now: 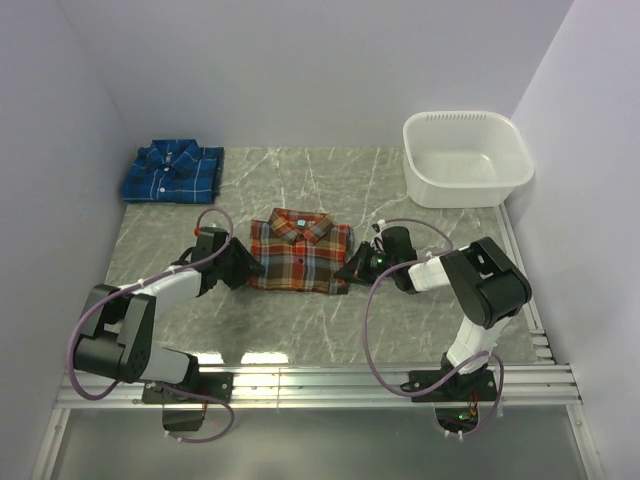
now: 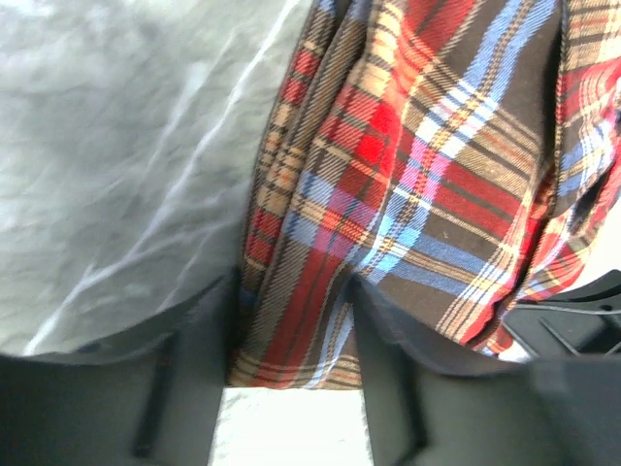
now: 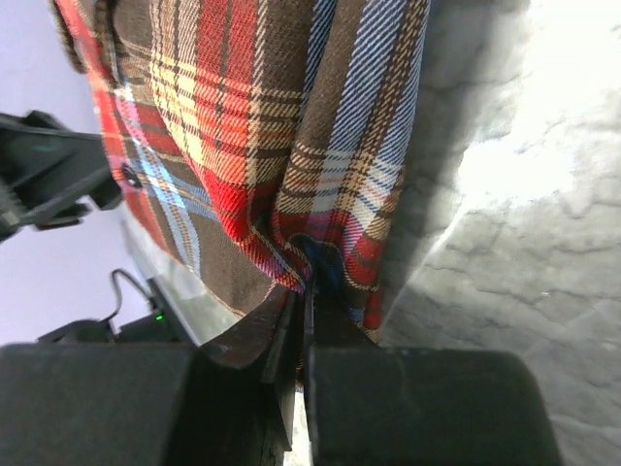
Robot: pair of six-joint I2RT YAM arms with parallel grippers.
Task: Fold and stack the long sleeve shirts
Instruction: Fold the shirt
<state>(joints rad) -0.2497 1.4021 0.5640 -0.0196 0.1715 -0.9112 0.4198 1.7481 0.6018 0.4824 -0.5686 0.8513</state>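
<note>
The red-orange plaid shirt (image 1: 300, 250) lies folded in the middle of the table, collar toward the back. My left gripper (image 1: 247, 268) is at its left edge. In the left wrist view the fingers of that gripper (image 2: 291, 325) stand apart on either side of a fold of the red plaid cloth (image 2: 437, 146), which fills the gap. My right gripper (image 1: 352, 268) is at the shirt's right edge, and in the right wrist view it (image 3: 307, 291) is shut on a pinch of the plaid hem (image 3: 243, 116). The blue plaid shirt (image 1: 172, 170) lies folded at the back left.
A white plastic tub (image 1: 465, 158) stands at the back right corner. The grey marbled tabletop (image 1: 300, 325) runs to pale walls on three sides, with a metal rail along the near edge.
</note>
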